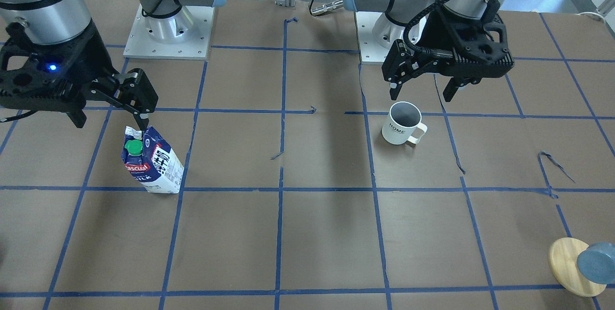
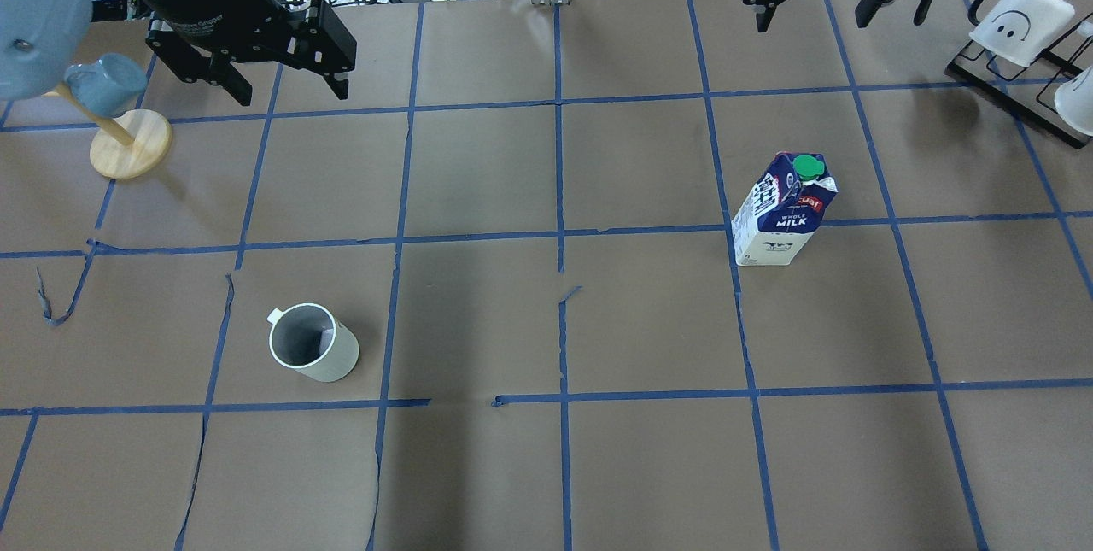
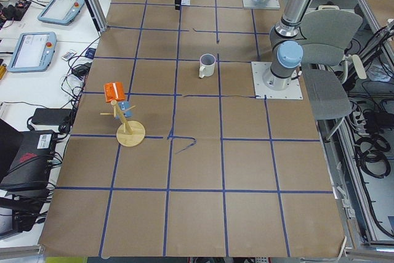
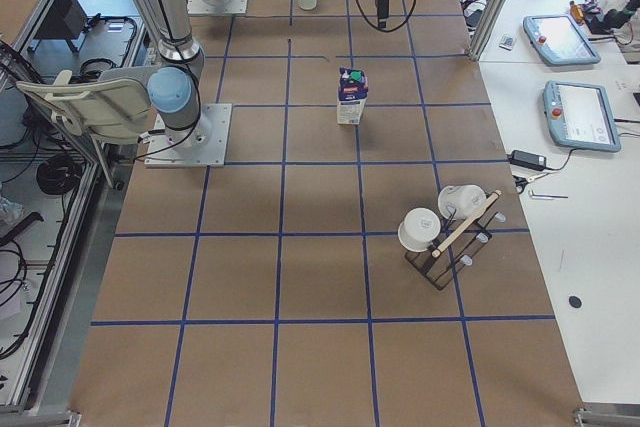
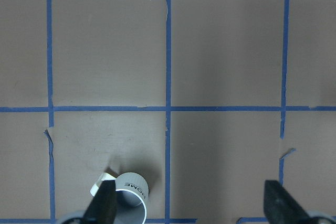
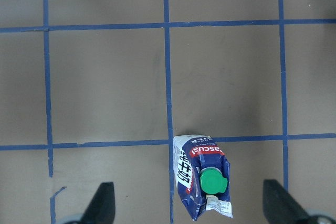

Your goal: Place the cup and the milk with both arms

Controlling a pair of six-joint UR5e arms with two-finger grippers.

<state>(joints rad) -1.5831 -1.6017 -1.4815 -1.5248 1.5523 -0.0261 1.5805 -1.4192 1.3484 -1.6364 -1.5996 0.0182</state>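
Observation:
The white cup with "HOME" on its side stands upright on the brown table, and also shows in the front view and by the left finger in the left wrist view. My left gripper is open and empty, raised above the table and apart from the cup. The blue and white milk carton with a green cap stands upright, and also shows in the front view and the right wrist view. My right gripper is open and empty, raised above the carton and clear of it.
A wooden mug tree with a blue mug stands at the table's far left corner. A black rack with white mugs stands at the far right. Blue tape lines divide the table into squares.

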